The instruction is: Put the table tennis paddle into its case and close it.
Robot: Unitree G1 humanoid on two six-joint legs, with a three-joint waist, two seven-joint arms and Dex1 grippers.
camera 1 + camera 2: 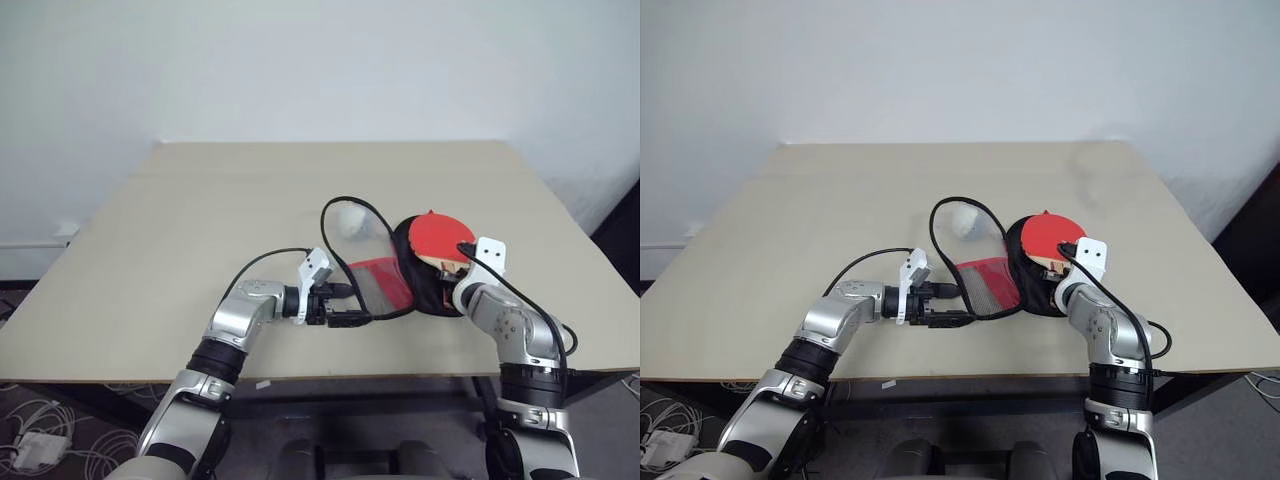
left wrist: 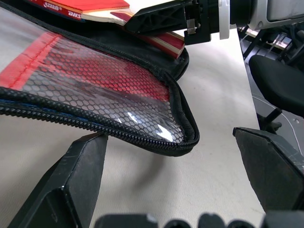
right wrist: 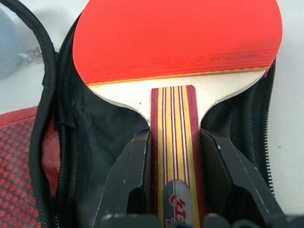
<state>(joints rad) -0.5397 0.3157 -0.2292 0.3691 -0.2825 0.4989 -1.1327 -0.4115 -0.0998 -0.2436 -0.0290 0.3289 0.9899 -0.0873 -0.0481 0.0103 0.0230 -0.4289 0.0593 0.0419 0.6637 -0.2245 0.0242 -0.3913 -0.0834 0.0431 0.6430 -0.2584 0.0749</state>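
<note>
Left eye view: on the wide beige bench (image 1: 200,220), the open black-rimmed, clear-sided case (image 1: 385,275) has the red-rubber wooden-handled paddle (image 1: 440,240) over it, handle clamped in the right gripper (image 3: 173,156) jaws, left gripper (image 1: 345,305) jaws wide, empty, astride its rim; the blade may snag the flap.

Looks like a lab or test room: bare white wall (image 1: 300,60), plain beige table (image 1: 200,220), loose cables on carpet (image 1: 40,430).
</note>
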